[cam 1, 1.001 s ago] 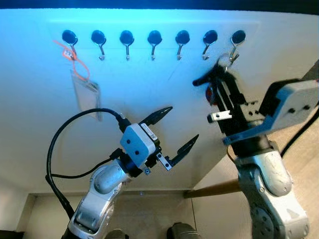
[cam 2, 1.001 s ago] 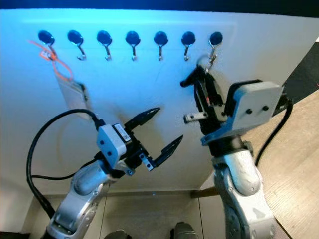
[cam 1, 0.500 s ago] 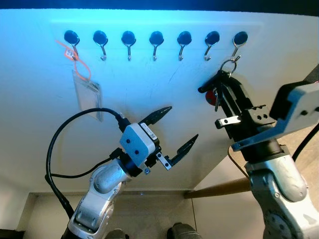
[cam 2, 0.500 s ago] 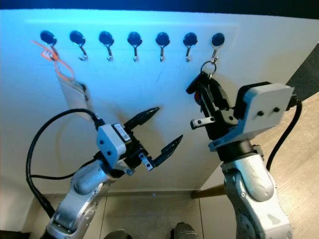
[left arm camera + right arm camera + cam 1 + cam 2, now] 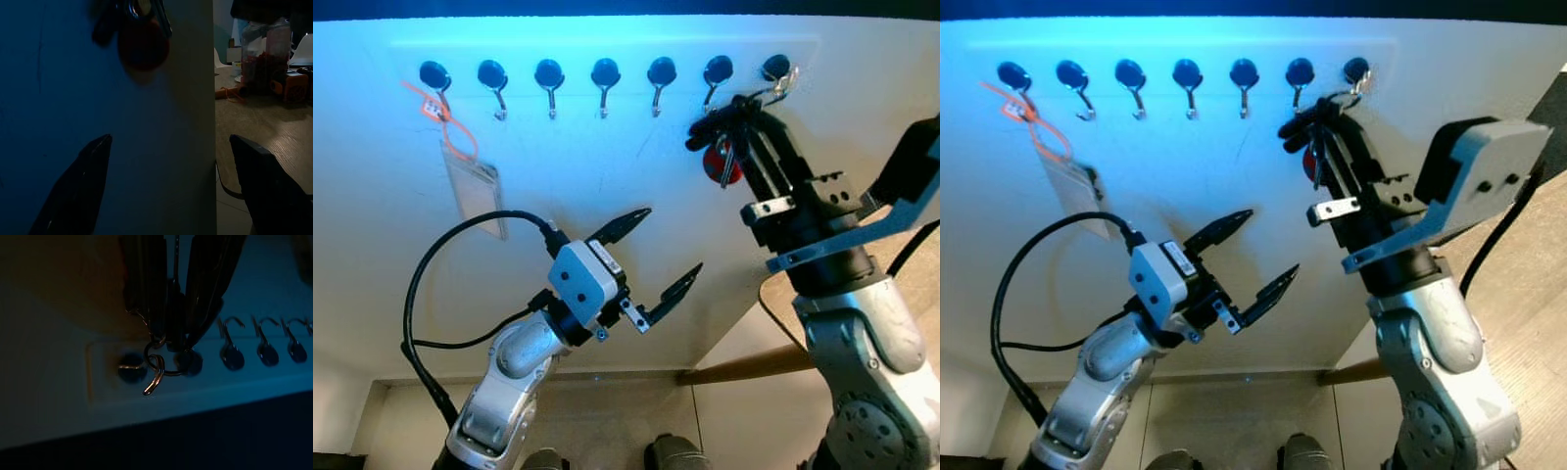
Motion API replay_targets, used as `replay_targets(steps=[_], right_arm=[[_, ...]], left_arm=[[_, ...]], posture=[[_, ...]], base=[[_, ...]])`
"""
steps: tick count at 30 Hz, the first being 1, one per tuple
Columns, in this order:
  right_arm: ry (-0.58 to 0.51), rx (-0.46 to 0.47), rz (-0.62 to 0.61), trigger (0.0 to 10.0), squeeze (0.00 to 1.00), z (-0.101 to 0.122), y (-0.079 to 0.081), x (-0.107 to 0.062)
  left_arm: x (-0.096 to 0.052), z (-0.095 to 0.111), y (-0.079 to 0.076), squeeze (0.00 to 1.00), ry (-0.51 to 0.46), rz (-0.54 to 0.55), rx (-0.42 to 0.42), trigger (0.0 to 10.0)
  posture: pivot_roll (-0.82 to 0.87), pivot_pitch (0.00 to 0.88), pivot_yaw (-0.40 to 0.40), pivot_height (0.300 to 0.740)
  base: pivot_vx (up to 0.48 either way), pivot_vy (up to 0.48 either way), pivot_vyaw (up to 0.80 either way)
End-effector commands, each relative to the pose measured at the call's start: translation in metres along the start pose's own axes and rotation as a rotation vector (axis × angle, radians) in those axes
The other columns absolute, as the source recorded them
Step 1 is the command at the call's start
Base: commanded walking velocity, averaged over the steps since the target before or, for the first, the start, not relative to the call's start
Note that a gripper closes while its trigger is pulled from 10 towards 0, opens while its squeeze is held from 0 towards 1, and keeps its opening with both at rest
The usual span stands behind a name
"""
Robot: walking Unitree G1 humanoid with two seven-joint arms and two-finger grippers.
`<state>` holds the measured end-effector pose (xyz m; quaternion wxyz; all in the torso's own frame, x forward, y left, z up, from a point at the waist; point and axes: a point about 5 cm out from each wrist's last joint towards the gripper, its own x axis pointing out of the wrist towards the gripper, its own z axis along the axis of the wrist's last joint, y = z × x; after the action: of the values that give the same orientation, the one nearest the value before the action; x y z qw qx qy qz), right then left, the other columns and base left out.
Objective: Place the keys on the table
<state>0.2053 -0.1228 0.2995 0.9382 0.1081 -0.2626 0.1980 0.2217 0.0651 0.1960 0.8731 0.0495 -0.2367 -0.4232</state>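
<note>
Red-tagged keys (image 5: 722,162) hang pinched in the right gripper (image 5: 736,117), their ring just beside the rightmost hook (image 5: 787,81) of the wall rack (image 5: 607,59) — possibly still looped on it. Pulling away too flat could snag the ring and wrench the bunch loose. The left gripper (image 5: 651,257) idles below, fingers spread — table (image 5: 911,250) waits rightward.
</note>
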Motion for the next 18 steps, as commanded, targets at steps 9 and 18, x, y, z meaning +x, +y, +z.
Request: replay_targets(steps=[9, 18], right_arm=[[0.365, -0.038, -0.002, 10.0, 0.0, -0.05, -0.006, -0.033], [0.412, -0.046, -0.146, 10.0, 0.0, -0.064, -0.025, -0.051]], left_arm=[[0.0, 0.0, -0.003, 0.0, 0.002, -0.022, -0.004, 10.0], [-0.001, 0.001, -0.002, 0.0, 0.0, -0.021, -0.001, 10.0]], posture=[[0.02, 0.123, -0.02, 0.74], [0.02, 0.118, -0.021, 0.74]], base=[[0.0, 0.0, 0.0], [0.0, 0.0, 0.0]])
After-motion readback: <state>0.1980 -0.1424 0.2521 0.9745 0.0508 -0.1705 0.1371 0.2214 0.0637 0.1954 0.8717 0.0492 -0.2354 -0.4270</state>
